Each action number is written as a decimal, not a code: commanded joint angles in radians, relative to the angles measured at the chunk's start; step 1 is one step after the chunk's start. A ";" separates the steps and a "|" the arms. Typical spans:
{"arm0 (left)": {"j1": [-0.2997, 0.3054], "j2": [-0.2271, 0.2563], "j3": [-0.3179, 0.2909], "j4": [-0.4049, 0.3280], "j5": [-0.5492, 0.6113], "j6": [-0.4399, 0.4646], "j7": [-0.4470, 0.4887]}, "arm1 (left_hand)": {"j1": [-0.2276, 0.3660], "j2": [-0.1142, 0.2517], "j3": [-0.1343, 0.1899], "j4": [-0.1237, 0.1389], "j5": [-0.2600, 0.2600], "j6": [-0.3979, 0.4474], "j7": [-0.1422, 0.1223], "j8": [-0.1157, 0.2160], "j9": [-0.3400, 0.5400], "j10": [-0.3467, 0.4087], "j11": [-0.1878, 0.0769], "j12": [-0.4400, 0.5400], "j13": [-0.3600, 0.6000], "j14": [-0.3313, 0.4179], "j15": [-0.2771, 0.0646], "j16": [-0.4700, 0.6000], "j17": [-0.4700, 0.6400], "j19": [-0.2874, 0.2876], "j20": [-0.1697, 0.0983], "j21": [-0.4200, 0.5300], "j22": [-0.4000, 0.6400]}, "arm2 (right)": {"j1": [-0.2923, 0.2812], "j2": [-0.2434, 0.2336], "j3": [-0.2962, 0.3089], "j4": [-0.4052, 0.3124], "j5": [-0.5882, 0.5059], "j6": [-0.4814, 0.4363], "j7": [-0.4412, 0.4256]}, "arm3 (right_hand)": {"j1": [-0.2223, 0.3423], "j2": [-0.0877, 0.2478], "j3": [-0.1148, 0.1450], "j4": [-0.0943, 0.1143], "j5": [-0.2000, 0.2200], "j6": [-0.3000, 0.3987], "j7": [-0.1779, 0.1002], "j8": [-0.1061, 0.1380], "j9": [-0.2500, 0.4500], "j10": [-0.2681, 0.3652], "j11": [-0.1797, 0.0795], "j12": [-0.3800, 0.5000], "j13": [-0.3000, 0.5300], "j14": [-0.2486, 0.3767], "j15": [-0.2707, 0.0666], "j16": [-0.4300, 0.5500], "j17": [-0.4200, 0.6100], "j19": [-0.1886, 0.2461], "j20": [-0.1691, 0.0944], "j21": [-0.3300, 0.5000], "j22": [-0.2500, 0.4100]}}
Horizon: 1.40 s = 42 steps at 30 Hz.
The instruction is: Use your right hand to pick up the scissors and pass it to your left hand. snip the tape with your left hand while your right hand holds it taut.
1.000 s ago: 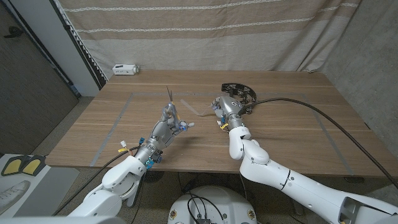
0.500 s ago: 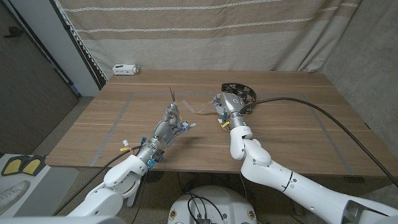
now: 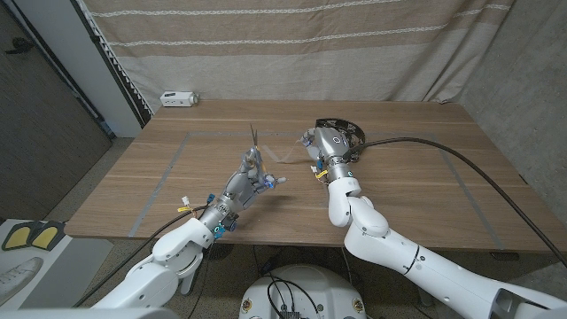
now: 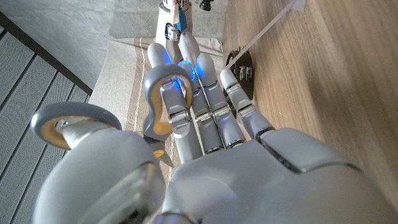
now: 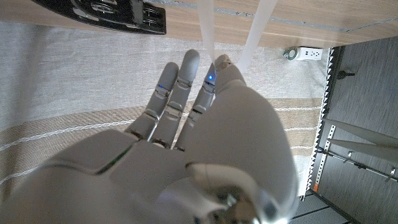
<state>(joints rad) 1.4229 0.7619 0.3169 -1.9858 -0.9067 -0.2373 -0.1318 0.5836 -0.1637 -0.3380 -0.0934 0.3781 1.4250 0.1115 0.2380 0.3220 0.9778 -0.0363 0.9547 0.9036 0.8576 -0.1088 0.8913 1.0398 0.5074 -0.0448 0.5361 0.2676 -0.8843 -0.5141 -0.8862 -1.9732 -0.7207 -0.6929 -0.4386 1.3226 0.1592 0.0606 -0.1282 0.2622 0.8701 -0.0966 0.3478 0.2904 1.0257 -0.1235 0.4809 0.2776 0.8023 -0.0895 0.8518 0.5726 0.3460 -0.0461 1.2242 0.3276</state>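
Since a second ago the left robot hand (image 3: pixel 249 180) has edged toward the right robot hand (image 3: pixel 324 150), carrying the scissors (image 3: pixel 254 147) with it; the blade tips now stand closer to the tape (image 3: pixel 285 158). The right robot hand has shifted only slightly, up toward the tambourine.

The worktop, a wooden surface with faint tape lines marked on it, lies under both arms. The right robot hand hovers beside the black tambourine, which sits just behind it; a dark cable (image 3: pixel 461 164) runs off from that spot toward the robot's right. In the right wrist view its fingers (image 5: pixel 177 87) reach out nearly straight, with a pale strip of tape at the fingertips; whether it pinches the strip I cannot tell.

The left robot hand grips the scissors through their grey handle loops (image 4: pixel 165 81), blades pointing up and away from the palm. The tape stretches between the two robot hands, near the blade tips.

A small white box (image 3: pixel 178 97) rests at the worktop's far edge, well beyond the left robot hand.
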 commanded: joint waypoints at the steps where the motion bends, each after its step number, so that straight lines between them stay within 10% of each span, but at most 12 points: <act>1: -0.041 0.006 0.029 0.012 -0.021 0.032 -0.045 | 0.000 0.002 -0.002 0.004 0.003 -0.058 0.062 0.004 0.001 0.071 -0.067 0.154 0.031 0.004 -0.052 0.005 0.003 0.008 -0.004 0.000 0.003 | -0.014 0.004 0.024 -0.020 -0.015 0.028 -0.016 | 0.004 -0.003 -0.001 0.003 -0.003 0.008 -0.001 0.001 0.004 0.040 -0.037 -0.001 0.021 0.008 -0.140 0.009 0.004 -0.007 -0.104 0.013 0.003; 42: -0.084 0.005 0.061 0.030 -0.141 0.108 -0.168 | -0.004 0.004 -0.002 0.006 0.001 -0.061 0.066 0.007 0.005 0.067 -0.066 0.152 0.015 0.001 -0.048 0.011 -0.002 0.009 -0.003 -0.005 0.010 | 0.021 0.073 -0.002 0.040 -0.070 0.085 -0.009 | -0.010 -0.014 -0.024 0.007 -0.013 0.025 -0.005 -0.007 0.003 0.064 -0.058 -0.017 0.020 0.068 -0.129 0.197 0.105 -0.029 -0.087 0.151 0.027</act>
<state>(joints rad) 1.3447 0.7640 0.3743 -1.9580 -1.0409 -0.1375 -0.2841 0.5836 -0.1636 -0.3379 -0.0935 0.3782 1.4247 0.1112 0.2381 0.3226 0.9778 -0.0363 0.9547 0.9172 0.8576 -0.1088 0.8994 1.0378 0.5107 -0.0484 0.5322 0.2737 -0.8730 -0.4601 -0.8735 -1.9599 -0.7707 -0.6065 -0.4530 1.3119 0.1485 0.0428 -0.1184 0.2512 0.8899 -0.1055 0.3437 0.2902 1.0418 -0.1401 0.4588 0.2776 0.8647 -0.1091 1.0417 0.6745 0.3230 -0.0447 1.3660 0.3506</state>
